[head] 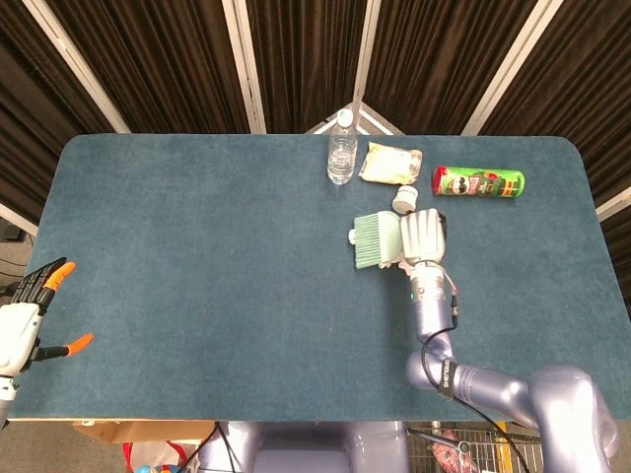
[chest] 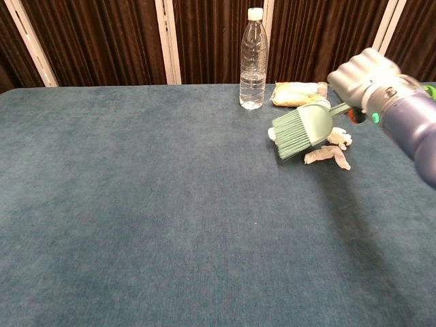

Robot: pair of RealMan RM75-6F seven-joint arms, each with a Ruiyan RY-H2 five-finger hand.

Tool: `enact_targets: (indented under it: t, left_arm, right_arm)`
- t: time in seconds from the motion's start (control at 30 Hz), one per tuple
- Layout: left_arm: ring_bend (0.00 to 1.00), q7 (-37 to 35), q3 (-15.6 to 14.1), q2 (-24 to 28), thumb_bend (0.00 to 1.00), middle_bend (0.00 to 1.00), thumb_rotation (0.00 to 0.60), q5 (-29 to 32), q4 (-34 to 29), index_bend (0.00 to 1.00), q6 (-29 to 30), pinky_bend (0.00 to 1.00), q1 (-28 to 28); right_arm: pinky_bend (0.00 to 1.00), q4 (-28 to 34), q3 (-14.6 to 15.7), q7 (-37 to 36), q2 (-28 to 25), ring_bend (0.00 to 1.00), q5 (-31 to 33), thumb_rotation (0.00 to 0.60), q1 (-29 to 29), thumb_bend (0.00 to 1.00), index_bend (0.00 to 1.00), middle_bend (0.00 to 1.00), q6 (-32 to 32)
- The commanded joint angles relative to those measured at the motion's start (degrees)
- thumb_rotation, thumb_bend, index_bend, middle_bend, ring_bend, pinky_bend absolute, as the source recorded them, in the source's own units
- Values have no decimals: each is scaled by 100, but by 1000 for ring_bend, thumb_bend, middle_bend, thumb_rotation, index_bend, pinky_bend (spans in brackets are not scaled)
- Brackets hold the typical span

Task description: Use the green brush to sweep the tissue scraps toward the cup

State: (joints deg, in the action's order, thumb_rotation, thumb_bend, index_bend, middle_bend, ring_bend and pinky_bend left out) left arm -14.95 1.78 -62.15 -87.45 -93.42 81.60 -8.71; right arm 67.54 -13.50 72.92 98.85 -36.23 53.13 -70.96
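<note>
Blue felt tabletop (head: 197, 256), dark curtains behind. Nearest, left hand (head: 25, 315) idle at the left edge, fingers spread, holding nothing. Mid-table, right hand (head: 424, 236) grips the green brush (chest: 303, 129); bristles beside tissue scraps (chest: 327, 155). Beyond: small cup (head: 404, 200), water bottle (chest: 253, 58), snack bag (head: 389, 163), chip can (head: 480, 182) lying on its side.

Right hand (head: 424, 236) gripping green brush (head: 375, 241), just below the cup (head: 404, 200).
</note>
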Motion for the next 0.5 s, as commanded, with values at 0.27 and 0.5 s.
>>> enact_targets:
  t: [0.27, 0.5]
  left_arm:
    - [0, 67, -6, -19, 0, 0, 600, -38, -30, 0, 42, 17, 8]
    - [0, 78, -9, -23, 0, 0, 600, -39, -46, 0, 46, 17, 10]
  right_arm:
    - [909, 817, 278, 398, -1024, 1000, -18, 600, -472, 599, 812, 995, -499]
    - [909, 1216, 193, 485, -1542, 1000, -138, 600, -524, 599, 812, 995, -762]
